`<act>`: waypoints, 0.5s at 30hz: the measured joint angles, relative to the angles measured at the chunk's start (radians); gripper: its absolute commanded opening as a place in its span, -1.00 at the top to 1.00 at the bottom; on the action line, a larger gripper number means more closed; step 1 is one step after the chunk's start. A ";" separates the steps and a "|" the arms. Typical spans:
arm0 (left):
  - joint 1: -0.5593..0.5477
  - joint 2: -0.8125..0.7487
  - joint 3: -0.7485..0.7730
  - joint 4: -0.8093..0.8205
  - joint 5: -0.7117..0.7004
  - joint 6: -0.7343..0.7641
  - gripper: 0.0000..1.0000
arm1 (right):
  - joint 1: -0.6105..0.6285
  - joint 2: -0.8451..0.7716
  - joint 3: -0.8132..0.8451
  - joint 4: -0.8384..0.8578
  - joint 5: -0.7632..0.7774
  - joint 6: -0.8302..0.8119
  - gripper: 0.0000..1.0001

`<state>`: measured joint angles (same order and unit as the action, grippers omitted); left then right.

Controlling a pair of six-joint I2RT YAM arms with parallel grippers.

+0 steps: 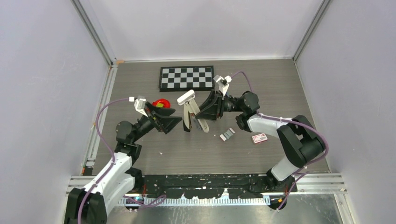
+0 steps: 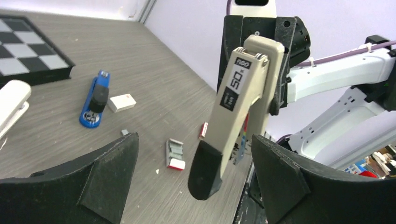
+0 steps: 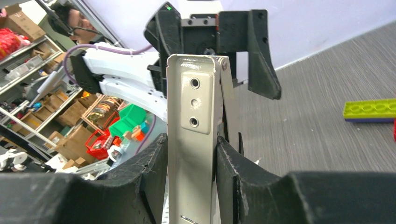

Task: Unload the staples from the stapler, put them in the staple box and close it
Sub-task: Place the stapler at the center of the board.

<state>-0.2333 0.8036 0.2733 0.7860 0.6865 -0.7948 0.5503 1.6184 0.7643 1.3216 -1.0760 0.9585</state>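
Left fingers [image 2: 102, 182] stand wide apart and hold nothing. The left gripper [image 1: 168, 122] hovers over the middle of the bench [image 1: 280, 93], its jaws either side of a beige stapler [image 2: 238, 102] but not touching it. Right fingers [image 3: 144, 182] are closed on that beige stapler's metal base, so the right gripper [image 3: 191, 154] holds it up off the bench with its top arm swung away from the base.

The stapler [image 2: 95, 100], the small blue one, lies flat on the bench just beside the corner of the chessboard [image 2: 28, 51], which sits at the bench's far edge. A small white box [image 2: 122, 102] lies just beside it. It is apart from both grippers; I cannot find it in the top view, presumably hidden behind the right arm.

A white stapler [image 2: 11, 107] lies nearer the left gripper. A small open box of grey staples [image 2: 175, 154] lies right of the bench's centre, with a small red-and-white box [image 1: 259, 138] beyond it toward the right edge.

Progress, as a judgement: the beige stapler is already open. The blue one lies closed and untouched, and whether it is loaded does not show; I take the beige one's unloading as not yet done. Left to do: draw the staples out of the beige one with the left gripper, then set it down.
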 measured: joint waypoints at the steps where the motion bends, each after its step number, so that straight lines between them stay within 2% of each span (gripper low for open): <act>1: 0.000 0.007 0.000 0.021 0.007 -0.013 -0.81 | 0.000 -0.017 0.000 0.003 0.000 0.014 0.98; 7: -0.012 0.053 0.000 0.174 0.048 -0.110 -0.75 | 0.000 -0.078 0.000 0.028 0.002 0.079 0.98; 11: -0.073 0.096 0.005 0.236 0.068 -0.149 -0.70 | 0.009 -0.079 0.000 0.029 0.005 0.100 0.98; 15: -0.149 0.134 0.025 0.262 0.077 -0.150 -0.34 | 0.018 -0.079 0.000 0.029 0.010 0.111 0.98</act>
<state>-0.3824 0.9371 0.2985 1.0477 0.7631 -0.9451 0.5678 1.5398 0.7647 1.3506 -1.0657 1.0698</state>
